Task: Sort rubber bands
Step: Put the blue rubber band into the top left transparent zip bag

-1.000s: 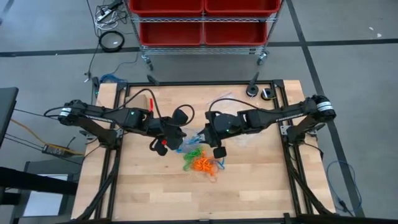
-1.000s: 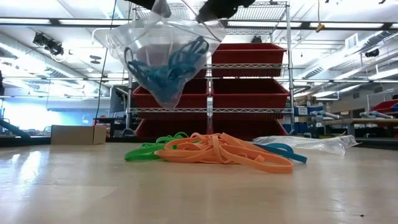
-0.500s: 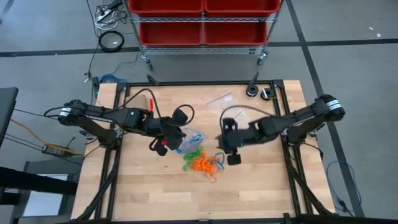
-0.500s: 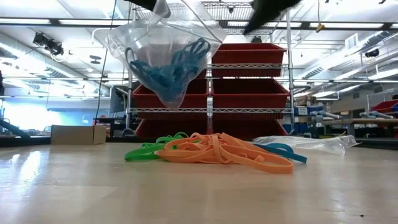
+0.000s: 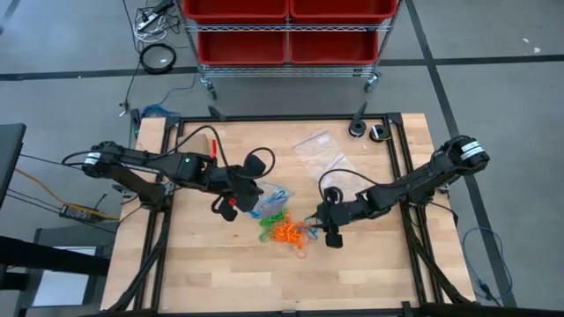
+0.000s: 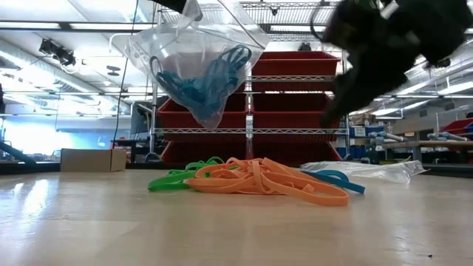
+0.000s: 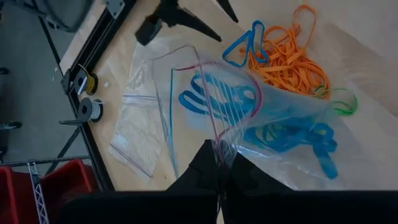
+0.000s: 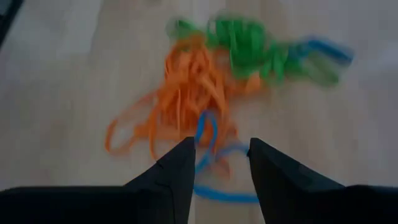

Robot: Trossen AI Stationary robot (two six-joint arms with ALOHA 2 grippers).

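A pile of rubber bands lies on the table's middle: orange (image 5: 286,233), green (image 5: 275,216) and a few blue (image 6: 336,177). My left gripper (image 5: 240,195) is shut on a clear zip bag (image 6: 196,66) with blue rubber bands (image 7: 217,99) in it, and the bag hangs above the pile's left side. My right gripper (image 8: 221,149) is open above the pile's right end, and is also seen in the low view (image 6: 336,111). It slants down, clear of the table, with a blue band (image 8: 208,134) under the gap between its fingers. My left gripper pinches the bag's open rim (image 7: 217,149) between its two fingers, coming from the table's left and slanting down. The bag hangs below the fingers, lifted clear of the table. Its mouth gapes and the blue bands sag in its lower corner (image 6: 203,111).
Empty clear zip bags (image 5: 317,150) lie toward the far right of the table. A small cardboard box (image 5: 201,141) sits at the far left and tape rolls (image 5: 366,130) at the far edge. A rack of red bins (image 5: 286,26) stands beyond.
My right gripper has left the bag's mouth and gone down and toward the table's right and near edges, ending just above the pile's right end. It has rolled about its own axis on the way. The bag and the pile have stayed in place.
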